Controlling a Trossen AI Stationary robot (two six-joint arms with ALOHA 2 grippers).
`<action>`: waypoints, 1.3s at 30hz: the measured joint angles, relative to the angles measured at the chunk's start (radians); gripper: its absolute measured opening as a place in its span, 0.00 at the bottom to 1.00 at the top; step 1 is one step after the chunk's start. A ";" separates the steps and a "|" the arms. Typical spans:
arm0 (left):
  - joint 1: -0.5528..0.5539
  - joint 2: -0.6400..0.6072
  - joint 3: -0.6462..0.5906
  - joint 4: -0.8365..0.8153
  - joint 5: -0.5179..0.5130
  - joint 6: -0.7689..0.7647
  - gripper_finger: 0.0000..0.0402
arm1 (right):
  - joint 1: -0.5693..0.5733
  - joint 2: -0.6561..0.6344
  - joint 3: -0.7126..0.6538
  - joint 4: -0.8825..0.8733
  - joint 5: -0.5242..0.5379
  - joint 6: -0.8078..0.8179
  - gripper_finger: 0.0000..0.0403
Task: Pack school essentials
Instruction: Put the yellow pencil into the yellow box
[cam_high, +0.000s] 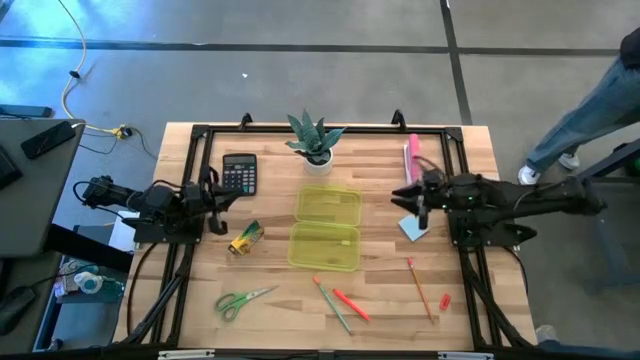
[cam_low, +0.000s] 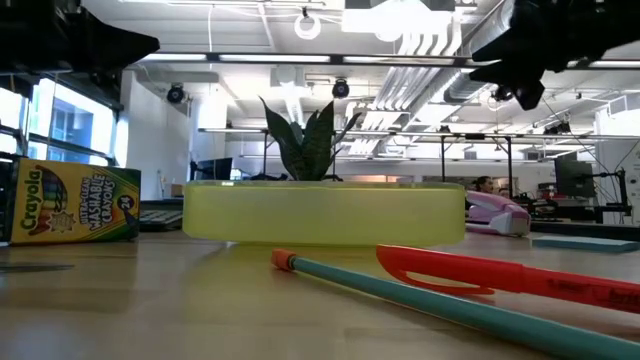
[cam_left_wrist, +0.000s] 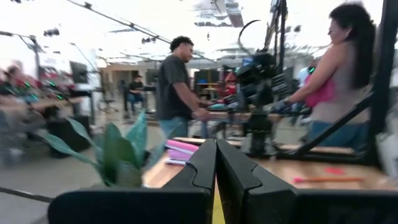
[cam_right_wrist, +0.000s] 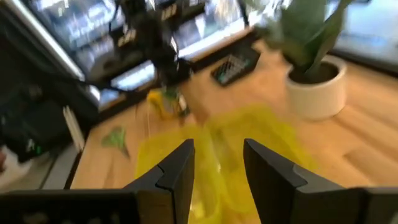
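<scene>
The school essentials lie loose on the wooden table. The crayon box (cam_high: 245, 238) and green-handled scissors (cam_high: 240, 300) are at the left. A green pen (cam_high: 333, 305), an orange pen (cam_high: 352, 304), a pencil (cam_high: 420, 286) and a tiny red piece (cam_high: 445, 299) lie near the front edge. The light-blue notepad (cam_high: 412, 228) lies at the right. An open yellow case (cam_high: 325, 228) lies flat in the middle. My right gripper (cam_right_wrist: 217, 152) hovers open above the table beside the notepad, pointing toward the case, nothing between its fingers. My left gripper (cam_left_wrist: 216, 158) is shut at the left, raised.
A black calculator (cam_high: 239, 173) and a potted plant (cam_high: 315, 142) stand at the back, and a long pink bar (cam_high: 411, 160) lies at the back right. People stand in the room beyond the table. Bare wood shows between the case and the pens.
</scene>
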 joint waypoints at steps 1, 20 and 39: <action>0.000 0.000 0.000 0.000 -0.008 0.025 0.00 | 0.017 0.040 0.023 -0.012 0.002 0.014 0.32; 0.000 0.000 0.000 0.014 -0.009 -0.011 0.00 | 0.265 0.534 0.425 -0.811 0.028 0.528 0.32; -0.002 0.000 0.000 -0.006 -0.006 -0.180 0.00 | 0.429 0.617 0.312 -0.799 -0.059 0.858 0.46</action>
